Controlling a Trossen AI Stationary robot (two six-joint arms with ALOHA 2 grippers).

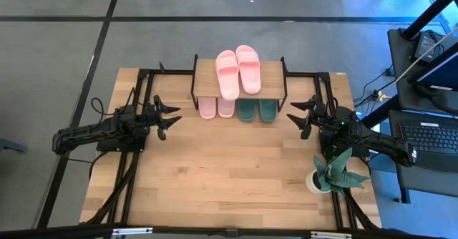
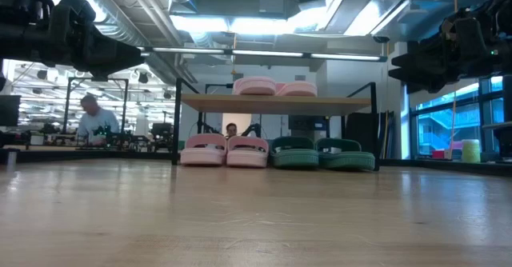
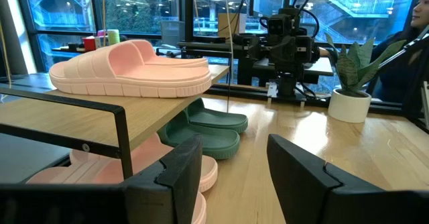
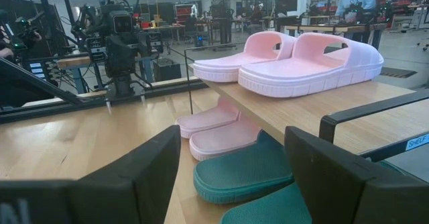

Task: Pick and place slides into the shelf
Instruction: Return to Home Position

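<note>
- The shelf (image 1: 274, 82) stands at the far middle of the table (image 1: 229, 174), and all six slides are on or under it.
- The top pink pair (image 1: 237, 72) lies on the board. The lower pink pair (image 1: 216, 108) sits under it on the left, and the green pair (image 1: 256, 110) sits just beside that pair on the right.
- The left gripper (image 1: 172, 118) hangs left of the shelf and clear of it. Its jaws are partly open and hold nothing.
- The right gripper (image 1: 298, 117) mirrors it on the right side, also partly open and empty.
- A potted plant (image 1: 333, 171) stands near the front right of the table, close beside the right arm and well apart from the shelf.
- A laptop (image 1: 429, 135) sits off the table to the right.
- In the right wrist view, a blue tag (image 4: 417, 142) on the shelf's black frame appears to read "SHELF".
- The high view shows us that the left slide of the top pair reaches slightly past the board's front edge.
- The low view shows us the room behind the table. There is a person (image 2: 96, 123) at a bench on the far left, and a second person (image 2: 231, 129) visible under the board between the shelf's legs.
</note>
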